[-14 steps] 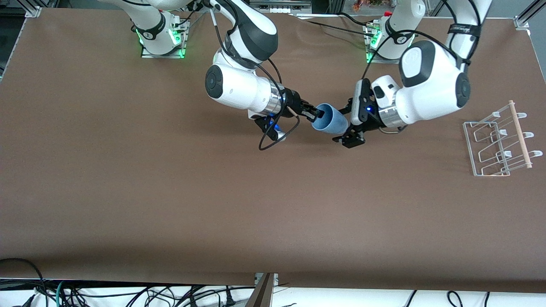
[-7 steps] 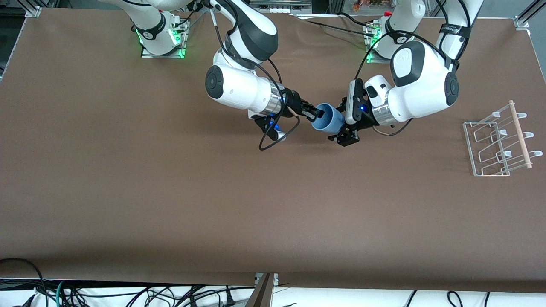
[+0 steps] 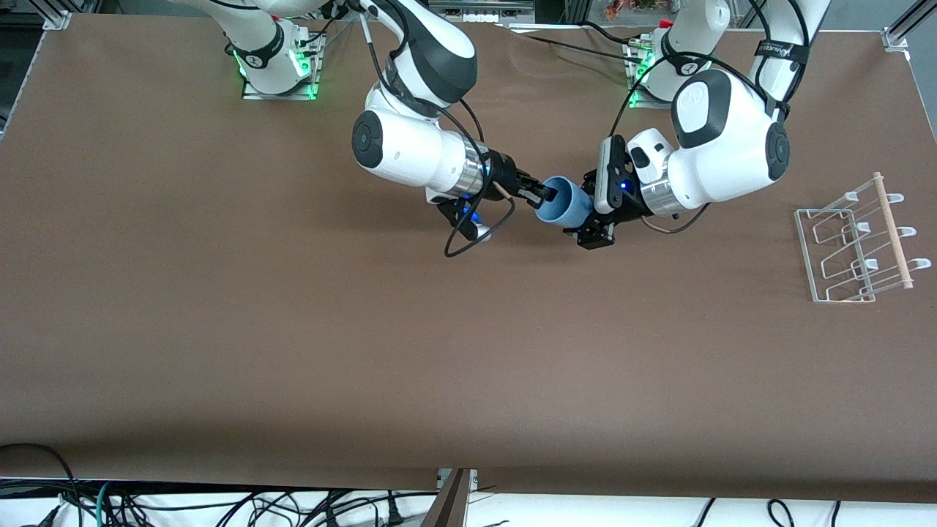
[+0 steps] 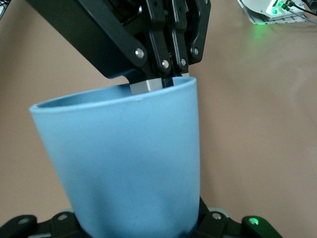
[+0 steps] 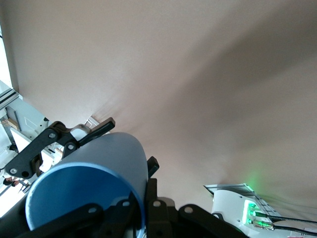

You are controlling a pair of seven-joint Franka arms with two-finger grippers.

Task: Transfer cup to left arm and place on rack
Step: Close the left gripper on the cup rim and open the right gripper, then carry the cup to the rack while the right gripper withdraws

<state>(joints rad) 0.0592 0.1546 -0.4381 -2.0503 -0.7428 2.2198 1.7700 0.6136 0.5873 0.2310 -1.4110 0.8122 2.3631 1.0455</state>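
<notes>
The light-blue cup [image 3: 565, 207] hangs on its side in the air over the middle of the table. My right gripper [image 3: 545, 194] is shut on its rim, one finger inside and one outside, as the right wrist view [image 5: 144, 206] shows around the cup [image 5: 94, 171]. My left gripper [image 3: 585, 208] is open, with a finger on each side of the cup's base end. The left wrist view is filled by the cup [image 4: 129, 163], with the right gripper [image 4: 168, 82] pinching its rim. The rack [image 3: 856, 245] stands at the left arm's end of the table.
The rack's wooden rod [image 3: 893, 230] runs along its side toward the table's end. The right gripper's cable loop [image 3: 476, 230] hangs under its wrist. Both arm bases [image 3: 278, 62] glow green. The brown table [image 3: 366, 351] lies bare nearer the front camera.
My left gripper has moved toward the cup and now straddles its base end. The right gripper and the cup have stayed still.
</notes>
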